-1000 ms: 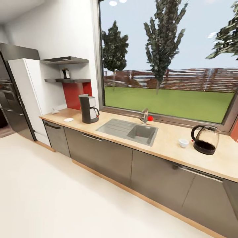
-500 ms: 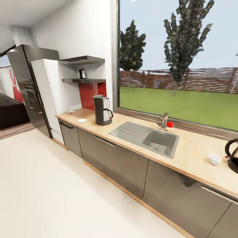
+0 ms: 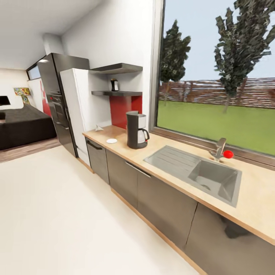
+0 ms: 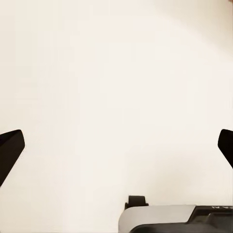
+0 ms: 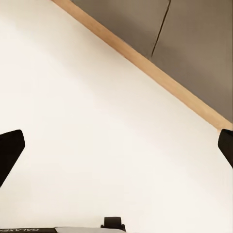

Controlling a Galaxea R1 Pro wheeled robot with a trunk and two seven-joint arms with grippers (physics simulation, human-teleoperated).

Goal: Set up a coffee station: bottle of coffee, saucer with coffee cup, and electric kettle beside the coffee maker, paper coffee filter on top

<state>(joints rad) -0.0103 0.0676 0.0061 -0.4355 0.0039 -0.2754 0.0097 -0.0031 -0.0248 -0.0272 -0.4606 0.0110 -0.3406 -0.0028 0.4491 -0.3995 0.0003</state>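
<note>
Swinging my head camera leftward has slid the whole counter run toward 3 o'clock, so the kettle and cup have left the head view and a dark sofa (image 3: 23,128) now shows at 9 o'clock; that is my own turning, not the things shifting.

I am on the move with nothing in hand. My left gripper (image 4: 116,150) hangs over bare cream floor (image 3: 68,214) with its fingers spread wide to the edges of the wrist picture, and my right gripper (image 5: 116,150) is just as wide apart, looking down at the floor and the wooden plinth (image 5: 145,65) under the grey cabinets (image 5: 194,43). I judge both arms are tucked low for driving.

The coffee maker (image 3: 136,130) stands upright on the countertop (image 3: 168,152) at about 12 o'clock, black and grey with a glass jug in its base. Beside it, toward 9 o'clock, lies a small white saucer (image 3: 111,141), near but apart. Farther along the counter at the fridge end sits a small pale folded thing, likely the paper filter (image 3: 99,128), too small to be sure. Up on the lower shelf (image 3: 116,93) stands the dark coffee bottle (image 3: 114,84), upright with a pale band.

The sink (image 3: 198,173) lies at 3 o'clock.
</note>
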